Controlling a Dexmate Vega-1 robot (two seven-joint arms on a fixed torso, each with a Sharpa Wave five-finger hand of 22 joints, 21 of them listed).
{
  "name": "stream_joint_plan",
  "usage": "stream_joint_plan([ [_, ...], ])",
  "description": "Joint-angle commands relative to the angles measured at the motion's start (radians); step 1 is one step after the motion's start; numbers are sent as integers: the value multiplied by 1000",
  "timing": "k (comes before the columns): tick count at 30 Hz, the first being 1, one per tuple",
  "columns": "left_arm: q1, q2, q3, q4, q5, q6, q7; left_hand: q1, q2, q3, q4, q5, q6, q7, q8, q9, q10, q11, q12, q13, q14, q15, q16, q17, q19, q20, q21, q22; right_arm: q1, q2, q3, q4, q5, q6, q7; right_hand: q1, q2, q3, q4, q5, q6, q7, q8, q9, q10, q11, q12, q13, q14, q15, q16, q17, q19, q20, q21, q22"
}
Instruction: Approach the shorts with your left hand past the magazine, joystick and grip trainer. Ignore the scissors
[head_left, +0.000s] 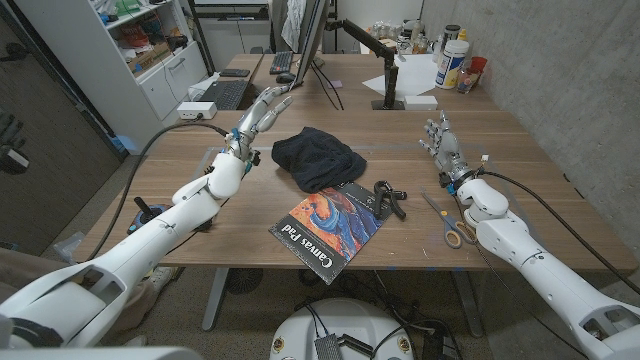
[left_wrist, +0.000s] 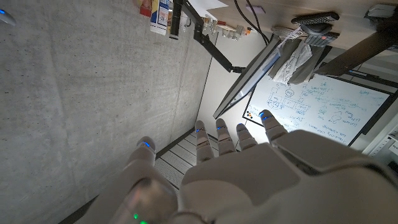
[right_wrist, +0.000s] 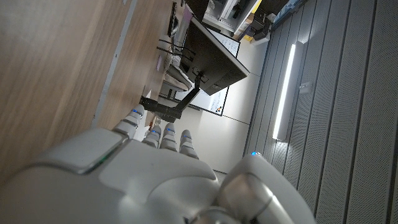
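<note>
**Fingers spread, left hand beside the shorts**

Fingers (head_left: 272, 100) of the left hand (head_left: 255, 118) are apart and extended, holding nothing, raised over the bench (head_left: 520, 135) and aimed toward its far side. The dark shorts (head_left: 318, 157) lie crumpled just beside those fingers, on their inner side and slightly nearer the robot. Beyond the shorts, nearer the robot again, lies the magazine (head_left: 328, 230), with the black grip trainer (head_left: 389, 197) touching its edge. The joystick (head_left: 146, 213) sits well back along the left forearm. By my reading, the approach is nearly complete: these three are already behind the fingers. Next the hand needs to swing inward and lower over the cloth. The right hand (head_left: 441, 140) waits with fingers loosely apart, empty; the scissors (head_left: 449, 225) lie beside its forearm, to be ignored.
</note>
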Motion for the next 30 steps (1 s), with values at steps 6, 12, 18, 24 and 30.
stream_joint_plan([
  [6, -44, 21, 37, -11, 84, 44, -17, 13, 1, 4, -9, -3, 8, -1, 0, 3, 8, -1, -1, 3, 0, -6, 3, 3, -5, 3, 2, 3, -23, -33, 2, -42, -47, 12, -27, 8, 4, 0, -1, 4, 4, -1, 2, 2, -3, 1, 2, 5, -20, 0, -1, 2, -17, 0, 1, 4],
  [12, -57, 15, 49, -3, 88, 50, -26, 13, 2, 5, -10, -3, 9, -1, -2, 3, 8, -2, -2, 3, 0, -6, 3, 3, -5, 3, 2, 3, -34, -40, 8, -53, -45, 20, -25, 8, 4, -1, -1, 4, 4, -1, 1, 2, -3, 3, 2, 5, -21, 0, -1, 2, -18, 1, 1, 4],
  [18, -85, 13, 72, 14, 105, 44, -50, 13, 2, 5, -11, -3, 7, -1, -4, 3, 6, -2, -4, 3, 0, -7, 3, 3, -5, 3, 2, 2, -44, -46, 16, -60, -39, 18, -26, 8, 5, -1, -2, 4, 3, -2, 1, 2, -3, 2, 2, 5, -21, 0, -1, 2, -19, 1, 1, 4],
  [24, -108, 8, 86, 28, 122, 41, -55, 14, 2, 5, -12, -3, 4, 1, -6, 3, 3, -1, -6, 3, 0, -7, 3, 2, -5, 3, 2, 2, -50, -49, 21, -63, -38, 27, -25, 8, 5, -2, -2, 4, 3, -1, 1, 2, -3, 1, 2, 5, -21, 0, 0, 2, -19, 1, 2, 4],
  [30, -126, 3, 98, 47, 130, 30, -59, 14, 3, 5, -13, -3, 5, 0, -6, 4, 2, -3, -7, 3, 0, -7, 3, 2, -5, 3, 2, 2, -48, -37, 25, -54, -14, 31, -11, 8, 5, -3, -2, 3, 4, -1, 1, 2, -4, 3, 2, 5, -22, -1, 0, 2, -19, 1, 2, 4],
])
